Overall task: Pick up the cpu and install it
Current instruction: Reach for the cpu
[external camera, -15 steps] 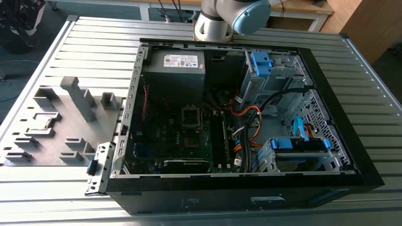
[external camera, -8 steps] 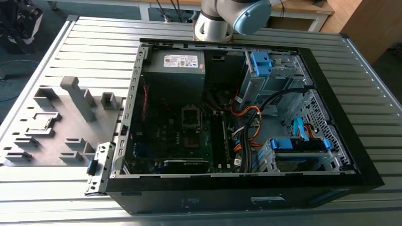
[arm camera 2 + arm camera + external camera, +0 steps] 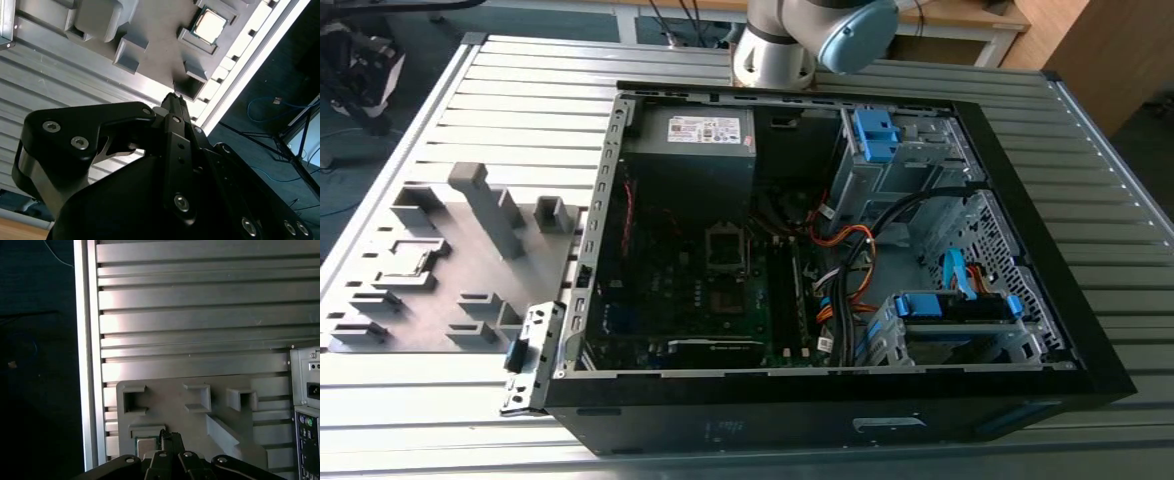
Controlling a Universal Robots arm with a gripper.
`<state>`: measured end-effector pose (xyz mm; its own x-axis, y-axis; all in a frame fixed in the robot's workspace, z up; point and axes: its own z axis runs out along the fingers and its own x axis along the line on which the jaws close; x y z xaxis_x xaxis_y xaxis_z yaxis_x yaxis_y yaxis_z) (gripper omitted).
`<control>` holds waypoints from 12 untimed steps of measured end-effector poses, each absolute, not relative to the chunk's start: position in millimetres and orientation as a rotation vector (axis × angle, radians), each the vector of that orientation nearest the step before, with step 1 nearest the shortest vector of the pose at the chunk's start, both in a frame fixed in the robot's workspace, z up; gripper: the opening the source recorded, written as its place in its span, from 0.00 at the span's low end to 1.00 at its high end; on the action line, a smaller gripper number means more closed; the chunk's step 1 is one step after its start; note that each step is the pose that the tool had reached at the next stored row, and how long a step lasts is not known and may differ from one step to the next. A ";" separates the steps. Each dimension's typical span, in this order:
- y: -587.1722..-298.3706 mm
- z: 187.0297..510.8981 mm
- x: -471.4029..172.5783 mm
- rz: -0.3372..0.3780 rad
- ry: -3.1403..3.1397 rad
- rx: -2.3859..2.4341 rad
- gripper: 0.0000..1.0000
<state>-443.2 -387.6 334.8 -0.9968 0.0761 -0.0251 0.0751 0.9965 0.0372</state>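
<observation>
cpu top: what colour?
The cpu is dull silver; shows best in the second wrist view, seated in the grey tray.

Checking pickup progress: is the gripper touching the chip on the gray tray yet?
Apart. In the second wrist view, the gripper ends short of the chip, with bare gray tray between them.

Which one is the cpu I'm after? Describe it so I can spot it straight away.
Start at the grey fixture plate lying on the slatted metal table beside the open computer case. In the second wrist view the cpu lies flat in a square pocket near the plate's edge. It is the one pale, shiny metal square there; the neighbouring pockets are plain grey.
</observation>
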 end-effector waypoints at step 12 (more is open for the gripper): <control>-424.7 317.2 -445.3 0.056 3.112 0.118 0.11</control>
